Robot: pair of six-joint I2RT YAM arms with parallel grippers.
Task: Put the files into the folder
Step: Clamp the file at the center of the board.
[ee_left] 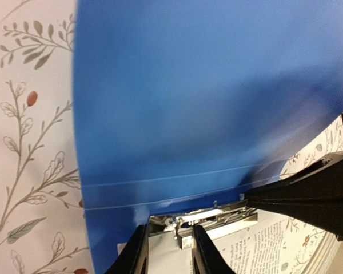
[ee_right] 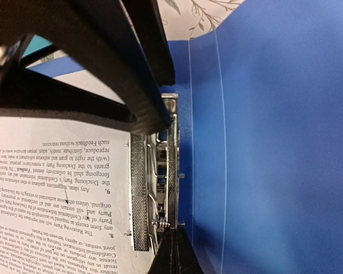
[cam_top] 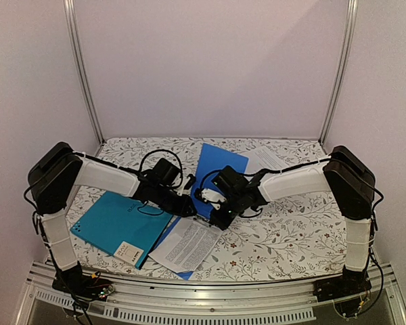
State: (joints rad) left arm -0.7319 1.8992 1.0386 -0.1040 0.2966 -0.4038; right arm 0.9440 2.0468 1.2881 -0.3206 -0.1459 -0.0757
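Floral-patterned tablecloth [cam_top: 291,237] covers the work surface. Blue folder [cam_top: 220,166] lies open at the centre, its inside plain blue with two fold lines at the spine. Teal folder [cam_top: 115,225] lies closed, just left of the blue folder and overlapping its left edge. It carries a white label [cam_top: 130,252] at its near corner with red print too small to read. A faint mark on the cover is also illegible. First printed sheet [cam_top: 186,245] rests on the near half of the blue folder, its top edge against the metal clip [ee_right: 154,182]. Legible text on it includes "8. The Receiving Party", "Confidential Information", "Disclosing Party" and "such Feedback without restriction". Second white sheet [cam_top: 267,159] lies on the cloth just right of the blue folder's far half, partly under the right arm, and its print is unreadable. The clip sits along the blue folder's spine, a ribbed bar with wire levers. Left gripper [ee_left: 170,229] hangs over the clip, fingers parted narrowly with clip metal showing in the gap. Right gripper [ee_right: 170,233] has its fingers pressed together, tip touching the clip's lever end, holding nothing.
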